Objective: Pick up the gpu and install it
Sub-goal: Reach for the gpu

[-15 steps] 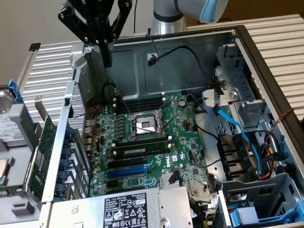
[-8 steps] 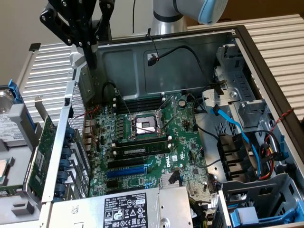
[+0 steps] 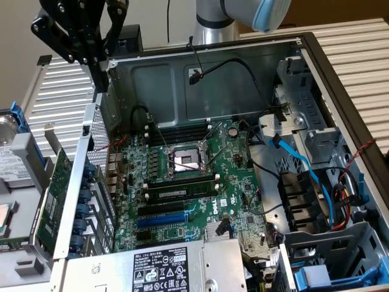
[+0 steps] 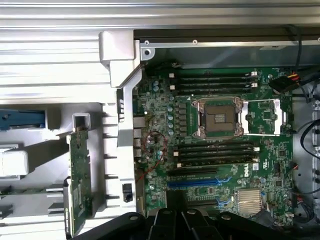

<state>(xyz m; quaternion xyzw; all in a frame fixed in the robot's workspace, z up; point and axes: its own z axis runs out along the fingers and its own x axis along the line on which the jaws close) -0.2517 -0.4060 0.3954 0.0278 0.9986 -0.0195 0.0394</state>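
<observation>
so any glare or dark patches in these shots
Exterior view: the ribbed surface is brightly lit, the case wall is dim, and the gripper is a dark shape against the pale background. Wrist view: the ribbed surface looks washed out, the motherboard is evenly lit, and there is no glare on the gpu.

The black gripper (image 3: 100, 78) hangs closed, with nothing in it, high over the open case (image 3: 152, 79), inward of its perforated rear wall. The gpu (image 3: 51, 194) stands on edge outside that wall, at the exterior view's left, with its green face showing and its silver bracket at the upper end. Inside the case lies the motherboard (image 3: 194, 194) with its bare socket (image 3: 188, 161), and a blue cable (image 3: 301, 167) runs at the exterior view's right.
</observation>
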